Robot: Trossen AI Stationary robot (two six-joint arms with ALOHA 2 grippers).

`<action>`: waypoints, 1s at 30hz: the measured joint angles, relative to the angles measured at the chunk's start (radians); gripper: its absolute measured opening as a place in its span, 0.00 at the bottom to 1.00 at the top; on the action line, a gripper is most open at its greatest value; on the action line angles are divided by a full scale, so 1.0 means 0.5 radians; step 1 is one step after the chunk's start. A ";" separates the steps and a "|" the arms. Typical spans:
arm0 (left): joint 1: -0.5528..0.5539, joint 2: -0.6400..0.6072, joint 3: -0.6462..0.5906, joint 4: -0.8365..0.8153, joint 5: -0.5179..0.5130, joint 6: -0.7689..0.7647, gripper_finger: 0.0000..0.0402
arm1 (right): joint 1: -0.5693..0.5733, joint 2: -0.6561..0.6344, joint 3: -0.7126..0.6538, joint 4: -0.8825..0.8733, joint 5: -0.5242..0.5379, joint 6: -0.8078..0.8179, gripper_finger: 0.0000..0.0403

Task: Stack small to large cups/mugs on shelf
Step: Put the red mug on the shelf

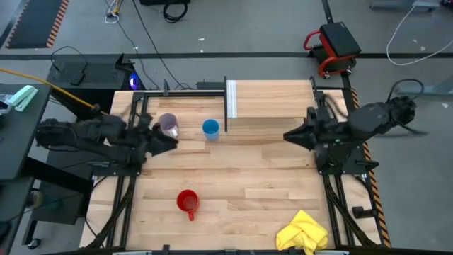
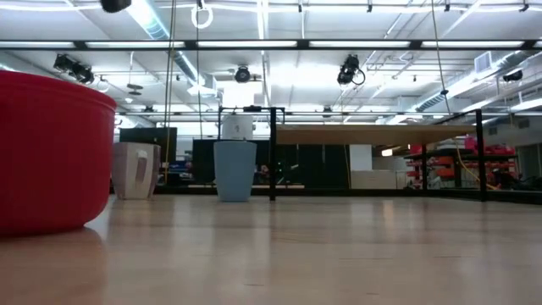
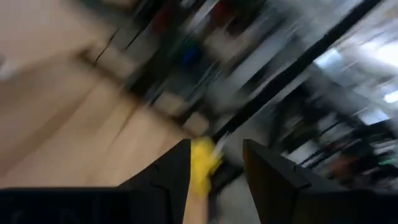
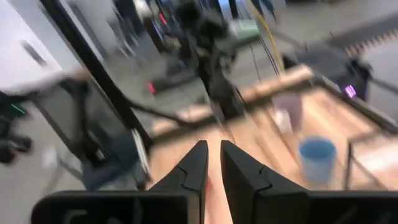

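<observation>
While nothing's stacked yet, my left gripper (image 1: 172, 139) is partly open, empty, beside purple-grey cup (image 1: 168, 125); blue cup (image 1: 210, 128) nearby, shelf (image 1: 272, 106) bare. Next imo: grab purple.

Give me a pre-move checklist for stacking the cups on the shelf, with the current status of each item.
1. All three cups located: ok. The purple-grey cup and the light-blue cup stand near the shelf's white end panel; the red mug sits alone nearer the table's front edge.
2. Cups upright: ok, as the low view shows.
3. Shelf free to receive the stack: ok, nothing lies on its board.
4. Left gripper ready to grasp: ok, fingers apart, empty, beside the purple-grey cup.
5. Right gripper out of the way: ok, moving at the table's right side, holding nothing.
6. Yellow cloth clear of the cups: ok, at the front right corner.
</observation>
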 joint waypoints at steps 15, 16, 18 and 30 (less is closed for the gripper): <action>-0.573 0.848 0.664 -1.554 0.016 -0.873 0.35 | 0.006 0.616 0.141 -0.832 -0.397 0.671 0.12; -0.623 0.905 0.664 -1.557 0.024 -0.897 0.35 | 0.007 0.663 0.137 -0.836 -0.433 0.671 0.12; -0.711 1.007 0.664 -1.556 0.035 -0.951 0.36 | 0.007 0.759 0.136 -0.831 -0.478 0.656 0.12; -0.834 1.533 0.662 -1.490 0.048 -1.092 0.39 | -0.047 1.263 0.135 -0.610 -0.591 0.458 0.12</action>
